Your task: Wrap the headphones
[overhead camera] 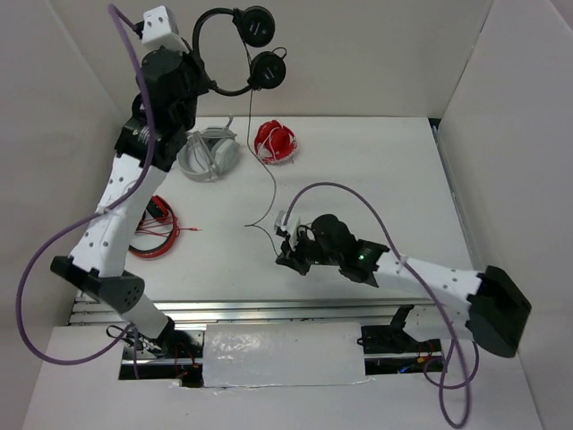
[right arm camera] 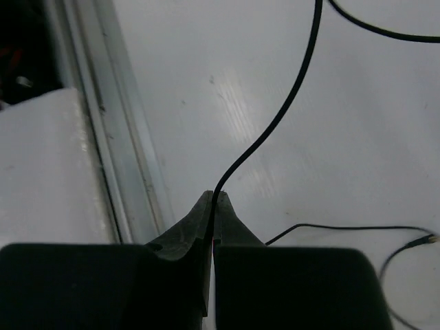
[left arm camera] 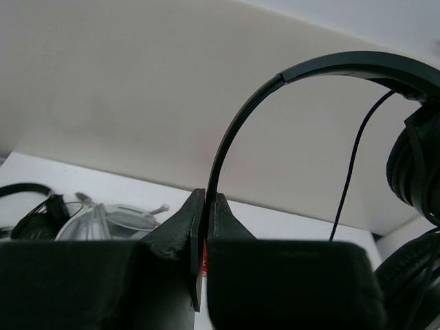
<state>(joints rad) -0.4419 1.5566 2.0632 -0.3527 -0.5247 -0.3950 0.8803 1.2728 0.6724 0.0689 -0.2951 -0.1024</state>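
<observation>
The black headphones (overhead camera: 235, 54) hang in the air at the back, high above the table. My left gripper (overhead camera: 204, 81) is shut on their thin headband (left arm camera: 234, 130), as the left wrist view (left arm camera: 205, 201) shows. One earcup (left arm camera: 416, 172) hangs at the right of that view. The thin black cable (overhead camera: 262, 161) drops from the upper earcup to the table and runs to my right gripper (overhead camera: 288, 253). In the right wrist view the right gripper (right arm camera: 214, 198) is shut on the cable (right arm camera: 275, 120) just above the table. The cable's free end with the plug (right arm camera: 430, 238) lies on the table.
Grey-white headphones (overhead camera: 208, 152) and a red-and-white bundle (overhead camera: 276, 141) lie at the back of the table. A red cable coil (overhead camera: 157, 228) lies at the left. Another black pair (left arm camera: 34, 210) sits beside the grey-white ones (left arm camera: 110, 220). A metal rail (right arm camera: 130, 172) edges the near side.
</observation>
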